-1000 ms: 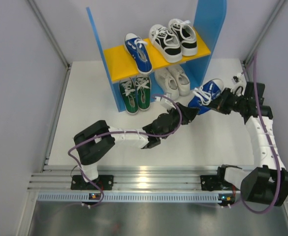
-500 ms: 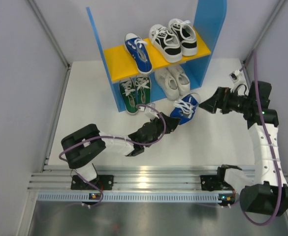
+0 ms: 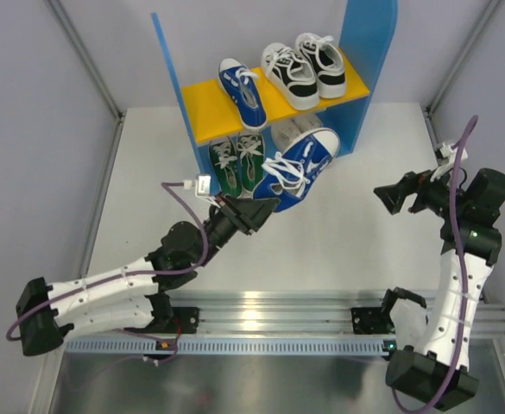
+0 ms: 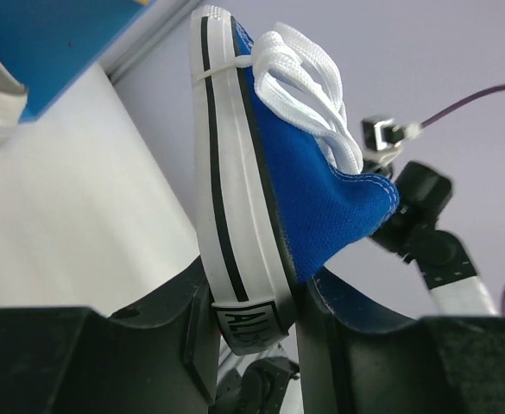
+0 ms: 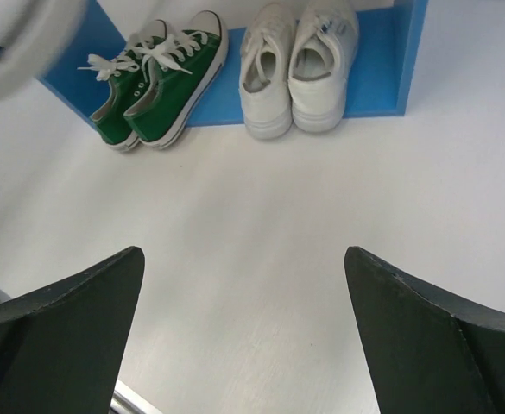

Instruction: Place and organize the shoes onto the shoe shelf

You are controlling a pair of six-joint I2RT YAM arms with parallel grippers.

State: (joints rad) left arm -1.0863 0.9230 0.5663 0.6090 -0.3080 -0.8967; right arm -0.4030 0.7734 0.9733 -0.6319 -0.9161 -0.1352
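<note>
blue shoe (image 3: 299,159) clamped at heel in left tool (image 3: 254,210), aloft before shoe shelf (image 3: 202,112), right tool (image 3: 388,197) spread wide, empty

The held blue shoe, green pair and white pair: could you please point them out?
Blue shoe (image 4: 321,185): left wrist view, canvas side.
Green pair (image 5: 179,90): right wrist view, green canvas.
White pair (image 5: 317,108): right wrist view, near end.

From above, the blue shoe (image 3: 299,164) I was holding covered most of the white pair (image 3: 291,129), and the right panel of the shoe shelf (image 3: 369,52) ran off the top edge. On the left wrist camera, the shoe's heel was buried between the fingers (image 4: 170,328) of the left gripper (image 4: 252,336). On the right wrist camera, a blurred white-and-blue shape (image 5: 15,43) was cut off in the upper left corner, and I couldn't identify it.
</note>
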